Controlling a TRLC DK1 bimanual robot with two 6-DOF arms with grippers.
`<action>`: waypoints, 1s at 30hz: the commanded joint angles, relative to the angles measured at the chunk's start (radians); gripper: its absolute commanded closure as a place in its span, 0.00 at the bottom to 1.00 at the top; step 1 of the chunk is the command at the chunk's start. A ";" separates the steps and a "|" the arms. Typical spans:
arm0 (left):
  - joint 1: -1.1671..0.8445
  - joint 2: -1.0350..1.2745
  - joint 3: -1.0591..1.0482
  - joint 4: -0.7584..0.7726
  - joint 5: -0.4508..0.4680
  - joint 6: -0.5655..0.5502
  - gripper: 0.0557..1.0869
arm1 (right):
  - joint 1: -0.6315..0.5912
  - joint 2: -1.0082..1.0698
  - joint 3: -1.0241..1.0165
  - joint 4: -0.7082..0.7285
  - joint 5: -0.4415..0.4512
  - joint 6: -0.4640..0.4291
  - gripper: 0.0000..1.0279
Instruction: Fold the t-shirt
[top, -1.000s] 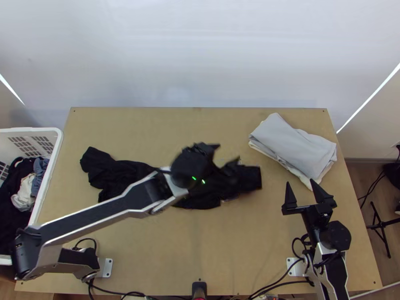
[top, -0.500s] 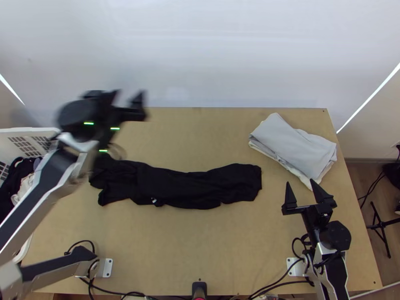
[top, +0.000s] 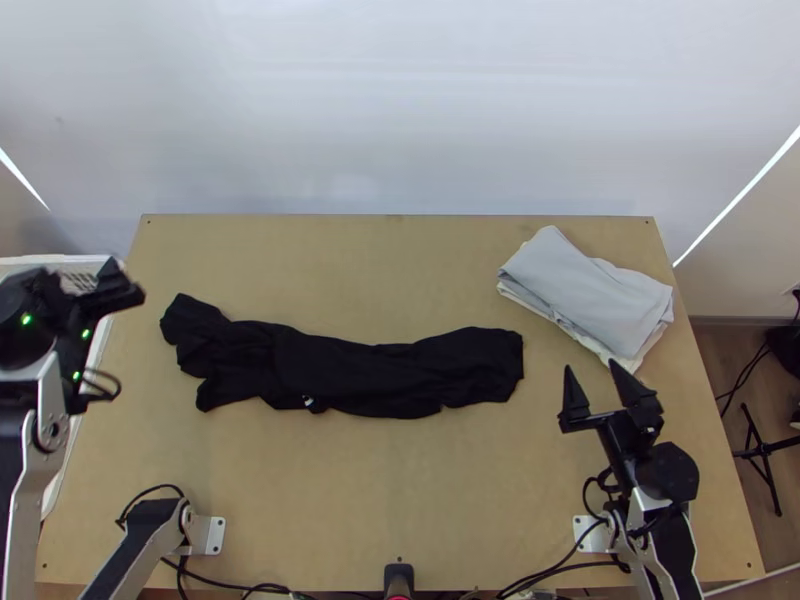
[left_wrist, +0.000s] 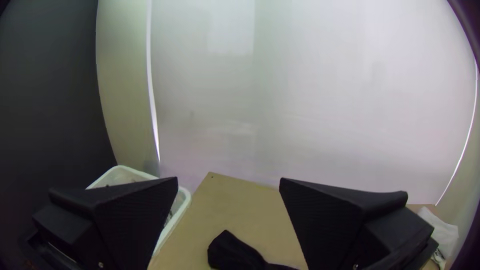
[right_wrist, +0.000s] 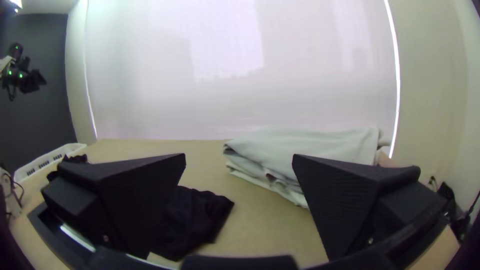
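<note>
"Where do we find the black t-shirt (top: 400, 370)?"

"We see it lying on the wooden counter (top: 400, 480), in a long, wrinkled strip that runs across the middle. The end toward the left arm is more bunched, and we make out a small white tag (top: 308, 401) along the near edge."

"And our left end effector (top: 78, 275)?"

"Released. In its own wrist view we see the two fingers standing wide apart, with counter and part of the t-shirt in view between them. From high up it is blurred, but we think it hangs over the white basket (left_wrist: 185, 201), which is beside the counter's left edge. Our right wrist view shows it raised, too."

"What about our right end effector (top: 591, 366)?"

"Released as well: its fingers are well parted and point toward the far side of the counter. We have it at the right, apart from the t-shirt."

"What else do we see on that side?"

"A folded light grey cloth (top: 590, 290) lies on a paler cloth (top: 515, 293), near the far right corner, just beyond our right fingertips. The t-shirt's flatter end lies near that stack, and we see counter between them."
</note>
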 joint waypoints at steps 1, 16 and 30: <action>0.121 -0.091 -0.067 -0.078 0.006 -0.002 0.04 | 0.116 -0.002 0.005 0.007 0.000 0.122 0.04; 0.064 -0.030 -0.192 -0.010 0.077 -0.135 0.04 | 0.151 0.815 0.536 -0.406 -0.077 0.004 0.04; 0.030 -0.053 -0.300 0.059 0.078 -0.152 0.04 | 0.627 1.311 1.218 -0.660 0.094 -0.149 0.06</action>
